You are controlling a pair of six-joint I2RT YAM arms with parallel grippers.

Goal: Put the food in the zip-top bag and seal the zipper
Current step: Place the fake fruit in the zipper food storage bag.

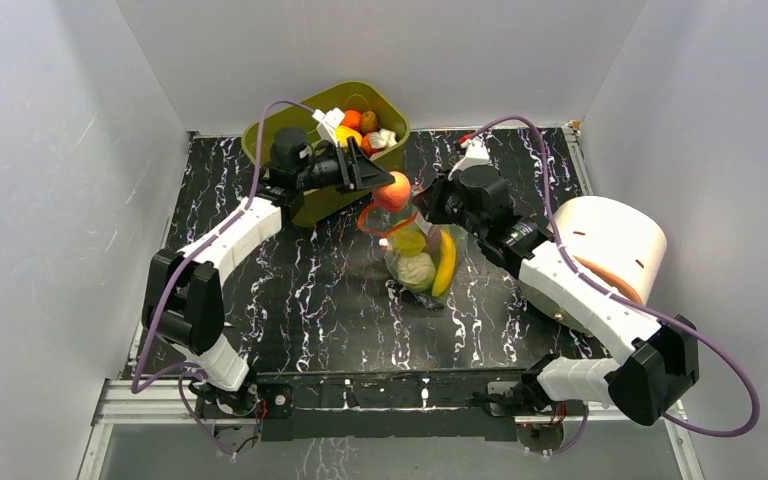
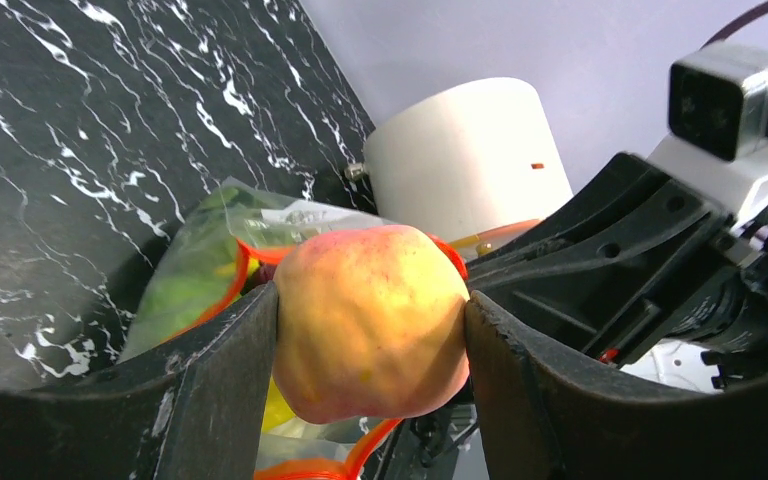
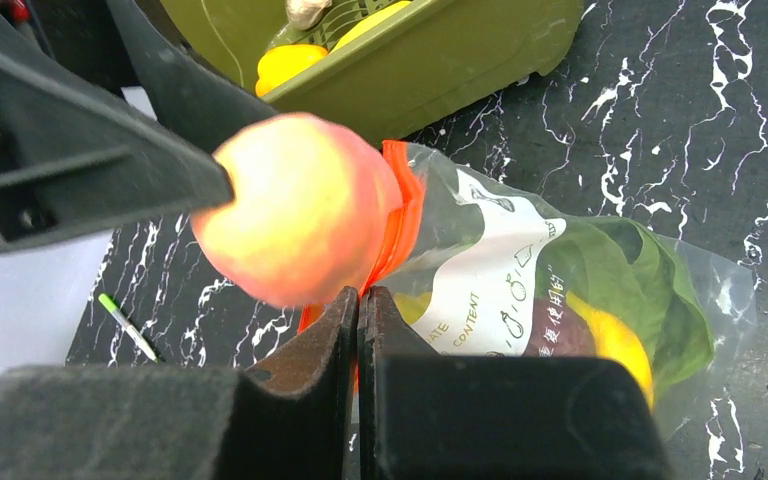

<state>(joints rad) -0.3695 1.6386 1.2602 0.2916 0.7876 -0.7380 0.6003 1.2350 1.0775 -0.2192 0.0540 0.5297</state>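
The left gripper (image 2: 368,345) is pinching a toy peach (image 1: 392,191), one black finger pressed to each side of the fruit with its orange-yellow skin bulging between them. The peach hangs right at the open mouth of the zip-top bag (image 3: 500,270), against the red-orange zipper (image 3: 400,215) that curls around behind it. Facing it, the right gripper (image 3: 360,310) has its jaws pressed together on that zipper, nipping the near edge of the mouth so the strip shows in the slit between the pads. Inside the clear bag lie a long green leaf (image 3: 620,270), a yellow banana (image 1: 447,262), a pale green cabbage (image 1: 418,270) and a dark purple piece (image 3: 550,330) behind the printed label. The bag's closed end rests on the black marbled table (image 1: 310,300), roughly in the middle between the two arms. Behind the left gripper stands an olive-green tub (image 3: 460,55) holding more toy food, and a white cylinder (image 1: 610,240) sits at the right side.
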